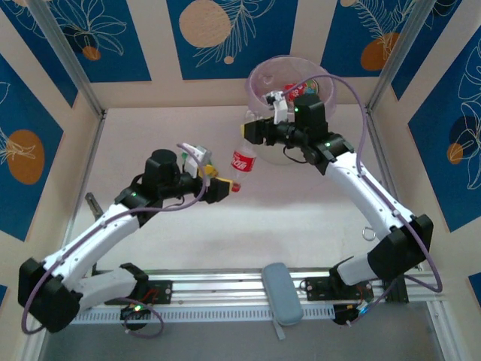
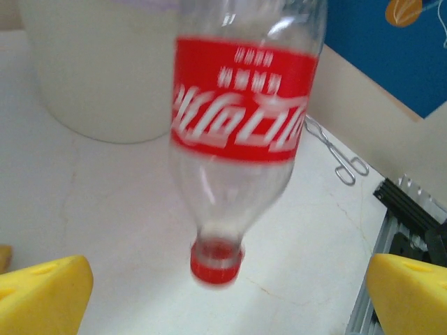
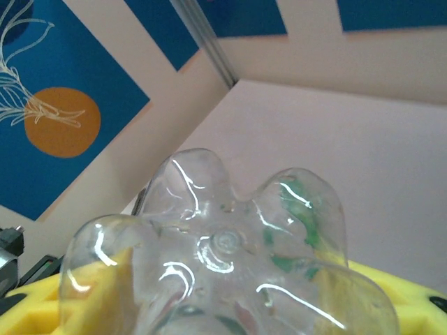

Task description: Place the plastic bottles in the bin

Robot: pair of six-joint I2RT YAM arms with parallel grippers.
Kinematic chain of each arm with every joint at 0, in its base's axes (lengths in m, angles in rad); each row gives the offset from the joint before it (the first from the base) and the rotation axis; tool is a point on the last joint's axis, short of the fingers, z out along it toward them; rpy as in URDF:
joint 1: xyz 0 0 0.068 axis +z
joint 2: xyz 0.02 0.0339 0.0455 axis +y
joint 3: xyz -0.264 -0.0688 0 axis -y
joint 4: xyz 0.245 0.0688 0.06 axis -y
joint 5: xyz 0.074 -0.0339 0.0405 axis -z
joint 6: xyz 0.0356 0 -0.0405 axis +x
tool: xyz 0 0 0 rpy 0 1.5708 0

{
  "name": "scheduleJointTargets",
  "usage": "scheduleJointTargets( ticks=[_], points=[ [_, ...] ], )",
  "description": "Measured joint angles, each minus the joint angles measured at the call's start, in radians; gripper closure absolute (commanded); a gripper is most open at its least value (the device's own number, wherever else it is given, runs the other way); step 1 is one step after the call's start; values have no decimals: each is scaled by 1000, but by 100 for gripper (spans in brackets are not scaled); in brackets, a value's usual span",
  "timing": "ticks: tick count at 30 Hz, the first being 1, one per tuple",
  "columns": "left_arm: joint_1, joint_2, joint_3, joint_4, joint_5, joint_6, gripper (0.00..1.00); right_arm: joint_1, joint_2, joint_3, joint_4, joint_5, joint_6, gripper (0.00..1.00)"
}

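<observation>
entry: one cola bottle is hanging cap-down just beside the bin, the right gripper clamping its base and the left gripper spread open around the cap, while other bottles are apparently lying binned, this one pending.

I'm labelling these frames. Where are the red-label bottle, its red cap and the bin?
red-label bottle (image 1: 243, 160), top external view, on its red label.
red cap (image 2: 216, 264), left wrist view, on the cap's side.
bin (image 2: 105, 70), left wrist view, on its white outer wall.
</observation>
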Motion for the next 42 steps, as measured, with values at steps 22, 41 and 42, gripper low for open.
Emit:
scheduleJointTargets(
  ticks=[22,41,42],
  points=[
    [0,-99,-109,-80,-221,-203,0,-212,129,543,42,578,-442,57],
    [-2,-194,-137,-127,-274,-230,0,-239,519,777,-60,628,-683,55],
    [-2,-194,-138,-129,-277,-230,0,-239,534,792,-73,628,-692,55]
  ],
)
